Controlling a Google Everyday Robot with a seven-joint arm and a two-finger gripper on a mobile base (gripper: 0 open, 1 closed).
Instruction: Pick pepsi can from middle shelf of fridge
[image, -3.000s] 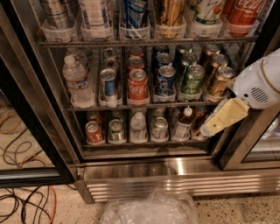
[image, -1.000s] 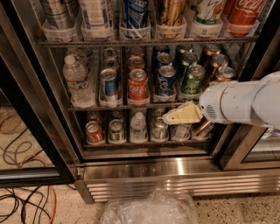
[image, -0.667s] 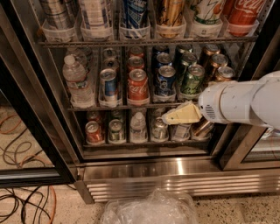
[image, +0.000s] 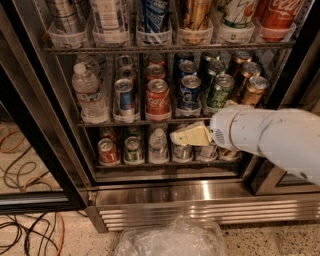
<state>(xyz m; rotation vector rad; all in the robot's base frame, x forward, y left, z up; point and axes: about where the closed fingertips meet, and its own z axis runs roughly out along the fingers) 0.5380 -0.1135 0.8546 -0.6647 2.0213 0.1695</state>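
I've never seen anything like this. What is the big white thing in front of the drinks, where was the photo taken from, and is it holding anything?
The white shape is a robot's arm, reaching in from the right. Its cream-coloured tip is the tool, the part that grasps. One camera looks down into a drinks fridge; where it is mounted is not known. The tool sits in front of the lowest row of drinks, just under the middle shelf, with nothing visibly in it. On that shelf stand a water bottle, a silver-and-blue can, a red Coca-Cola can, the dark blue pepsi can and a green can. The pepsi can, the one to fetch, is just above the tool, untouched.
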